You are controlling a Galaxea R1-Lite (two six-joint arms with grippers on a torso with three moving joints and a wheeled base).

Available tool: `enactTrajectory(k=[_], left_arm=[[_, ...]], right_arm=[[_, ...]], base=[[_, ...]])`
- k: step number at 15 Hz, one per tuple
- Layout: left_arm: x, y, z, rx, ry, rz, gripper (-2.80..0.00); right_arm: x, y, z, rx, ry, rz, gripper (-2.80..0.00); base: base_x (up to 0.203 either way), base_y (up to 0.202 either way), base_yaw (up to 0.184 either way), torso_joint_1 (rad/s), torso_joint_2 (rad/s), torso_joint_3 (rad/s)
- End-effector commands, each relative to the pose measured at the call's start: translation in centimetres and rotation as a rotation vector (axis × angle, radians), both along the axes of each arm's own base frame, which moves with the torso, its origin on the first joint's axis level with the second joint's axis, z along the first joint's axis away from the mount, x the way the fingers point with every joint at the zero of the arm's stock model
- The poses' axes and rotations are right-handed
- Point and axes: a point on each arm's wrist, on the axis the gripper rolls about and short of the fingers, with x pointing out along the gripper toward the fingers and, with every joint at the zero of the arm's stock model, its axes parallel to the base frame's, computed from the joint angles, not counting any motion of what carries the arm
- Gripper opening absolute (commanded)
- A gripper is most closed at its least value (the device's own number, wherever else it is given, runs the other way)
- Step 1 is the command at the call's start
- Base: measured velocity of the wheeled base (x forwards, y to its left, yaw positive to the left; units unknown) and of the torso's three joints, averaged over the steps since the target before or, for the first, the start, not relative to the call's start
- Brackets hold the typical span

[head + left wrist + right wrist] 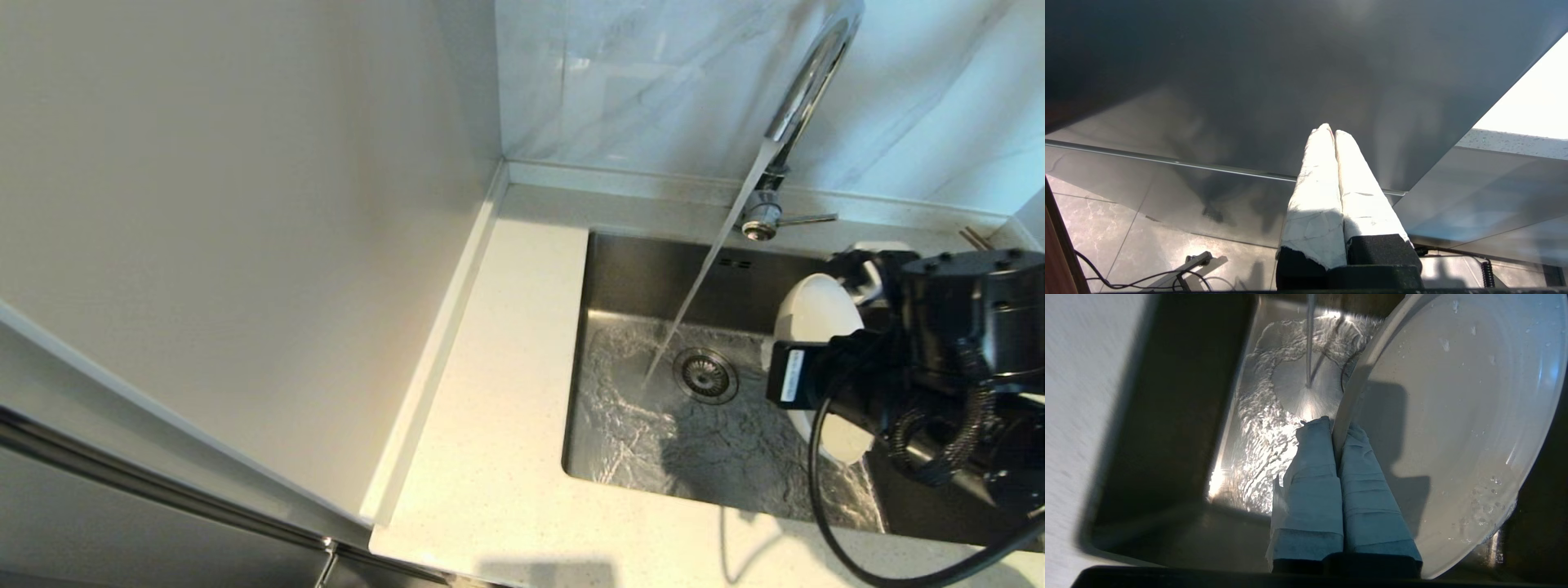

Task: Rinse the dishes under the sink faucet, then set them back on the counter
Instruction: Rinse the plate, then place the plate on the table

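The large white round plate [815, 322] hangs on edge over the right side of the square brushed stainless steel sink [653, 278], its wet face beaded with droplets in the right wrist view [1453, 428]. Starting from the left, the off-white speckled stone counter [498, 392] runs along the sink's left edge up to its low raised rim at the wall. Then comes the basin itself, its floor covered in rippling water around the round metal drain strainer [705, 375]. A stream of water [694, 302] slants down from the tall chrome gooseneck faucet [804, 90] at the back edge and lands just left of the strainer, well short of the plate. Farther right, the right gripper [1336, 435] is clenched on the plate's rim, one taped finger on each face. A pair of thin brown wooden chopsticks [974, 238] peeks out at the counter's back right corner. The left gripper [1331, 132] is parked low beside a dark cabinet panel [1274, 81], fingertips pressed together on nothing.
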Motion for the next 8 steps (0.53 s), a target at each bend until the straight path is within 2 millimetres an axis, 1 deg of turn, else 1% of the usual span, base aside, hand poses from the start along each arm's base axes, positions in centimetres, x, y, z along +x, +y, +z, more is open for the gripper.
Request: enactTrajectory(k=[1,3,4,5,6,7,8], left_arm=[[0.0,0.0,0.0,0.000,0.000,0.000,-2.80],[0.0,0.0,0.0,0.000,0.000,0.000,-2.80],[0.0,0.0,0.0,0.000,0.000,0.000,-2.80],[0.0,0.0,0.0,0.000,0.000,0.000,-2.80],[0.0,0.0,0.0,0.000,0.000,0.000,-2.80],[0.0,0.0,0.0,0.000,0.000,0.000,-2.80],[0.0,0.0,0.0,0.000,0.000,0.000,-2.80]], right_arm=[[-2.1,-2.7,3.8,0.139,-0.140,-0.033,-2.80],[-3.2,-5.1,9.4,0.343,-0.324,-0.051,-2.80],[-4.1,-6.6,11.8,0.424,-0.395,-0.061,-2.80],[-5.7,-8.1,13.6,0.526,-0.438,-0.046,-2.80],[-7.2,-8.7,14.1,0.614,-0.436,-0.019,-2.80],[-7.5,-8.8,13.4,0.631,-0.403,-0.008,-2.80],[-7.4,-8.7,11.4,0.634,-0.333,0.000,-2.80]], base=[[0.000,0.000,0.000,0.000,0.00,0.000],[0.000,0.000,0.000,0.000,0.00,0.000],[0.000,0.000,0.000,0.000,0.00,0.000],[0.000,0.000,0.000,0.000,0.00,0.000],[0.000,0.000,0.000,0.000,0.00,0.000],[0.000,0.000,0.000,0.000,0.00,0.000],[0.000,0.000,0.000,0.000,0.00,0.000]])
